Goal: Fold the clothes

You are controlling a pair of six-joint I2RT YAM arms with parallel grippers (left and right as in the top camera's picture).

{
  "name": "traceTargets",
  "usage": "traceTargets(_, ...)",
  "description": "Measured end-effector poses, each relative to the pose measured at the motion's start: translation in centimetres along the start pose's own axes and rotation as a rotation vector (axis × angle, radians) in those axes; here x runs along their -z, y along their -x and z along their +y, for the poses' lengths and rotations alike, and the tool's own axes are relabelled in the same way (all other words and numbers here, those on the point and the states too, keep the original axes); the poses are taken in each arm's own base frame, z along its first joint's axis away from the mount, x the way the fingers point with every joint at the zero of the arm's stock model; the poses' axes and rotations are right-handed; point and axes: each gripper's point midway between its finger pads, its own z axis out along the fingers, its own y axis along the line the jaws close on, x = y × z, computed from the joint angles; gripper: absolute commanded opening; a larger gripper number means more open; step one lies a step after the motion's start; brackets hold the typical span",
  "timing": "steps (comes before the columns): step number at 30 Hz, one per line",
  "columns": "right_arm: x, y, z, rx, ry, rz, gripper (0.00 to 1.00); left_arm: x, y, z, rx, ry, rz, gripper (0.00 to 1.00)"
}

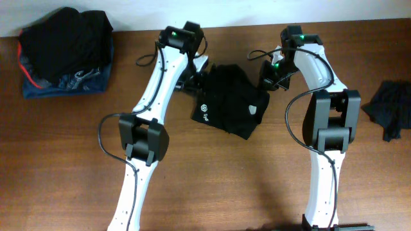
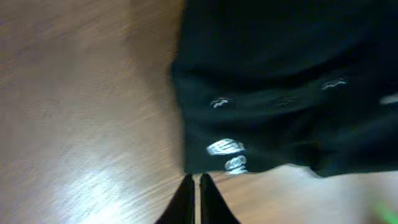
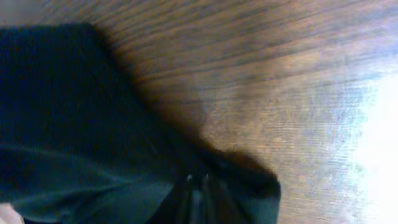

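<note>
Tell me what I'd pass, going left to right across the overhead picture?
Pile of dark clothes → left arm → black T-shirt → right arm → dark cloth at the right edge.

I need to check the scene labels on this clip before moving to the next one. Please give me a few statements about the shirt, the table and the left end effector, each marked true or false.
1. The black T-shirt lies on a brown wooden table. True.
2. The T-shirt is folded into a neat rectangle. False: it lies bunched in an irregular shape.
3. A pile of dark clothes sits at the overhead view's upper left. True.
4. The left end effector is wide open. False: its fingers are nearly together, at the shirt's edge.
5. The table's right edge is bare. False: a dark garment lies there.
</note>
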Motion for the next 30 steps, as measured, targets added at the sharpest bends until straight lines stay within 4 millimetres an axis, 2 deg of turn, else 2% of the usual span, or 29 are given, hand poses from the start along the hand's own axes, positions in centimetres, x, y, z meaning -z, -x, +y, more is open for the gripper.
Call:
traceTargets(2, 0.0, -0.1, 0.0, 0.02, 0.0, 0.002, 0.32, 0.7, 1.4, -1.2, -0.009, -0.055, -0.066, 0.11)
traceTargets(4, 0.0, -0.1, 0.0, 0.032, -0.002, 0.005, 0.33, 0.9, 2.6, -2.0, -0.018, -0.102, -0.117, 0.16)
traceTargets(5, 0.0, -0.2, -0.1, 0.037, -0.003, 0.007, 0.36, 1.0, 2.8, -2.2, -0.02, -0.109, -0.124, 0.22)
traceTargets(7, 0.0, -0.2, -0.1, 0.045, -0.004, 0.009, 0.47, 1.2, 4.0, -3.3, -0.037, -0.157, -0.173, 0.34)
traceTargets(8, 0.0, -0.2, -0.1, 0.049, -0.005, 0.009, 0.6, 1.2, 4.3, -3.8, -0.042, -0.17, -0.188, 0.41)
traceTargets(10, 0.0, -0.2, -0.1, 0.053, -0.006, 0.01, 0.76, 1.2, 4.5, -5.0, -0.065, -0.19, -0.197, 0.48)
traceTargets(12, 0.0, -0.2, -0.1, 0.053, -0.004, 0.008, 0.81, 1.0, 4.5, -6.3, -0.084, -0.204, -0.2, 0.57)
traceTargets(17, 0.1, -0.3, -0.3, 0.053, -0.006, 0.012, 0.85, -0.6, 4.3, -10.6, -0.16, -0.233, -0.196, 0.57)
traceTargets(20, 0.3, -0.5, -0.8, 0.034, -0.01, 0.026, 0.85, -2.1, 3.4, -12.1, -0.184, -0.235, -0.161, 0.56)
traceTargets(23, 0.8, -0.6, -2.0, 0.002, -0.014, 0.037, 0.85, -3.5, 2.4, -12.4, -0.185, -0.23, -0.116, 0.54)
traceTargets(30, 2.8, 0.4, -5.6, -0.09, 0.011, 0.022, 0.85, -5.2, 1.4, -11.4, -0.158, -0.218, -0.06, 0.37)
